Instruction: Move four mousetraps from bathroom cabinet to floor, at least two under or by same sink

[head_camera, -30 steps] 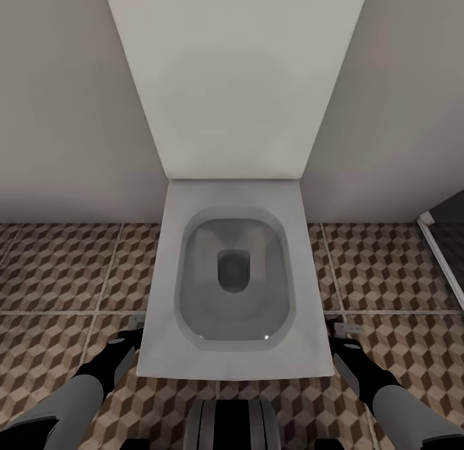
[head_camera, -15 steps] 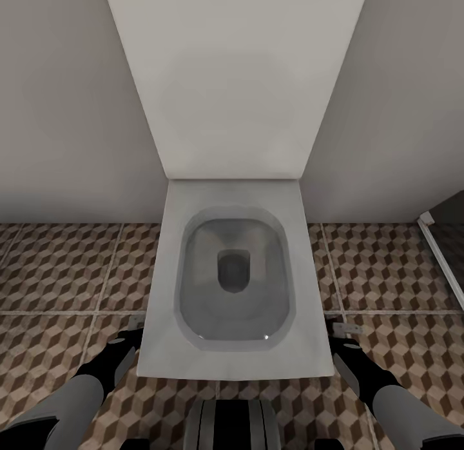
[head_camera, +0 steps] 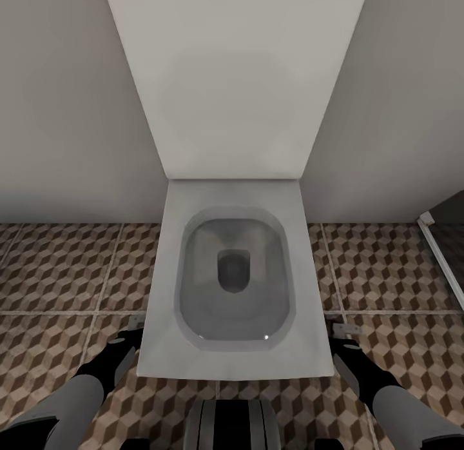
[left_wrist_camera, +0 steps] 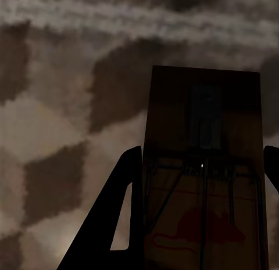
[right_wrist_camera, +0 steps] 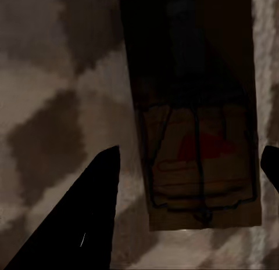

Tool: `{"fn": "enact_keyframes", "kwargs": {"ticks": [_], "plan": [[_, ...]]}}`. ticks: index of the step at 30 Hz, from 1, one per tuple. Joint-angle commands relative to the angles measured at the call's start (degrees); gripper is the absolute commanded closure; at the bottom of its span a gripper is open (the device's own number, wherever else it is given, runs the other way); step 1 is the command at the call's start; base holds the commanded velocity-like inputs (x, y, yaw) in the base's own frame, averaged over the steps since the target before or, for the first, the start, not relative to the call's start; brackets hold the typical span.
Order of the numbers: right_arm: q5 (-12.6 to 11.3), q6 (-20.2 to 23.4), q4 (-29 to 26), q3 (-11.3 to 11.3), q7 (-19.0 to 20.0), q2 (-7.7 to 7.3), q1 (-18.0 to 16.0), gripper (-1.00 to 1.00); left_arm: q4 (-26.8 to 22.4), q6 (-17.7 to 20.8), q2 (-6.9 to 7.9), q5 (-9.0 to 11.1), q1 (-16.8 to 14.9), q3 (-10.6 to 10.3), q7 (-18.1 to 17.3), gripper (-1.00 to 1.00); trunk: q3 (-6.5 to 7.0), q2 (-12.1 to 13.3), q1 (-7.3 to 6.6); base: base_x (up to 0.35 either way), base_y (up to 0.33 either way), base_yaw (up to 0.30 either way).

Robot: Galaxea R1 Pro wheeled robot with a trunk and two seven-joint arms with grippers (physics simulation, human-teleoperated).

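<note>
A mousetrap (left_wrist_camera: 203,183), a dark-brown board with wire parts and a red mouse print, sits between the fingers of my left gripper (left_wrist_camera: 203,149), which is shut on its long edges just above the cube-pattern bathroom floor (head_camera: 58,269). A second mousetrap (right_wrist_camera: 195,136) lies flat on the tiles beneath my right gripper (right_wrist_camera: 193,148), which is open, with a gap showing between one finger (right_wrist_camera: 87,212) and the board. In the head view the left gripper (head_camera: 132,334) and right gripper (head_camera: 341,337) hang low on either side of the toilet. The cabinet and sink are out of view.
A white toilet (head_camera: 232,366) with its lid up stands straight ahead against the grey wall, between my two arms. A white strip with a dark panel (head_camera: 441,256) runs along the floor at the far right. My own base (head_camera: 232,424) shows at the lower edge.
</note>
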Motion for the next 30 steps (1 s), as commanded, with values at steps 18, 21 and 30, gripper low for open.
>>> {"fn": "enact_keyframes", "kwargs": {"ticks": [18, 21, 30], "plan": [[-0.5, 0.3, -0.2, 0.5, -0.4, -0.05, 0.0, -1.0, 0.8, 0.3, -0.08, 0.0, 0.0, -0.2, 0.1, 1.0, -0.03, 0.0, 0.0, 0.0, 0.0, 0.0], [-0.5, 0.3, -0.2, 0.5, -0.4, -0.05, 0.0, -1.0, 0.8, 0.3, -0.05, 0.0, 0.0, -0.2, 0.1, 1.0, -0.03, 0.0, 0.0, 0.0, 0.0, 0.0], [-0.5, 0.3, -0.2, 0.5, -0.4, -0.08, 0.0, -1.0, 0.8, 0.3, -0.02, 0.0, 0.0, -0.2, 0.1, 1.0, -0.03, 0.0, 0.0, 0.0, 0.0, 0.0]]}}
